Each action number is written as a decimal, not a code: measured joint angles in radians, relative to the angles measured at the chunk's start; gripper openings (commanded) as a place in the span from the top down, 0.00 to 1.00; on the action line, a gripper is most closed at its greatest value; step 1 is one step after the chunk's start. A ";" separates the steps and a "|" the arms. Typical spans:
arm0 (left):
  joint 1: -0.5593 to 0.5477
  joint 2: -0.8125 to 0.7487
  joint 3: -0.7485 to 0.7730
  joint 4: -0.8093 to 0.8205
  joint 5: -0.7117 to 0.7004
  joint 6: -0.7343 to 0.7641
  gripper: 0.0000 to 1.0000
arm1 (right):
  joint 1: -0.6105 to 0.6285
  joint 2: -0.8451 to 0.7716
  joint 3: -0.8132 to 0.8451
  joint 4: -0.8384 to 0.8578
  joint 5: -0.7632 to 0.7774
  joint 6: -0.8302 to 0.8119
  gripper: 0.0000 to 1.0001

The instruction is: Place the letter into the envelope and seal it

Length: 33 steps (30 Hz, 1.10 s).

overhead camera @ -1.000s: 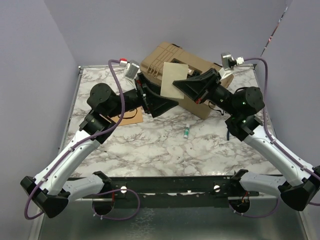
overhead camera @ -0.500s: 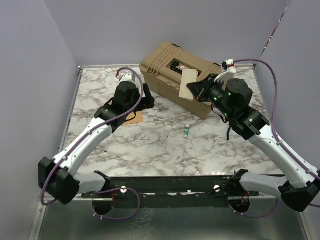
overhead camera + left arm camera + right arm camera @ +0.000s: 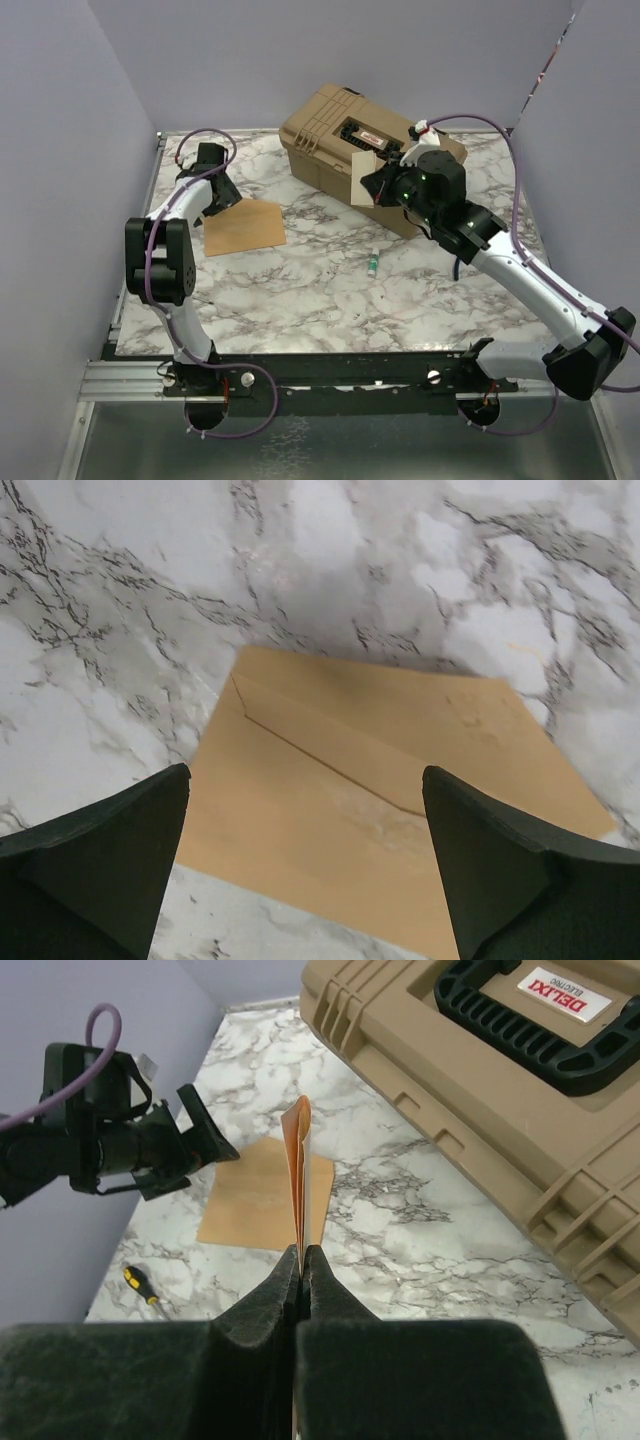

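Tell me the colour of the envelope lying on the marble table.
The envelope is plain orange-brown kraft paper with visible fold lines. It shows best in the left wrist view.

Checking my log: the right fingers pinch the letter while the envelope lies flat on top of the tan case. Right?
No. The envelope lies flat on the marble table, apart from the tan case, as the top view shows. The right fingers do pinch the letter.

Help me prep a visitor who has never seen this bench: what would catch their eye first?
Probably the big tan case at the back of the marble table, with the right hand beside it pinching the letter edge-on to its camera. On the left, the envelope lies flat, the left hand open and pointed at it.
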 measured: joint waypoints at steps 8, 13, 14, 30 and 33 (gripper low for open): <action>0.091 0.223 0.232 -0.042 -0.058 -0.021 0.01 | -0.001 0.081 0.025 0.004 -0.018 -0.056 1.00; 0.115 0.278 0.277 -0.049 -0.064 -0.029 0.01 | -0.002 0.100 0.041 0.016 -0.021 -0.079 1.00; 0.118 0.285 0.275 -0.053 -0.065 -0.031 0.02 | -0.004 0.104 0.046 0.016 -0.021 -0.083 1.00; 0.113 0.221 0.083 0.050 0.032 -0.001 0.26 | -0.008 0.148 0.080 0.042 -0.042 -0.094 1.00; 0.098 0.187 0.033 0.076 0.056 0.023 0.26 | -0.008 0.148 0.078 0.045 -0.048 -0.095 1.00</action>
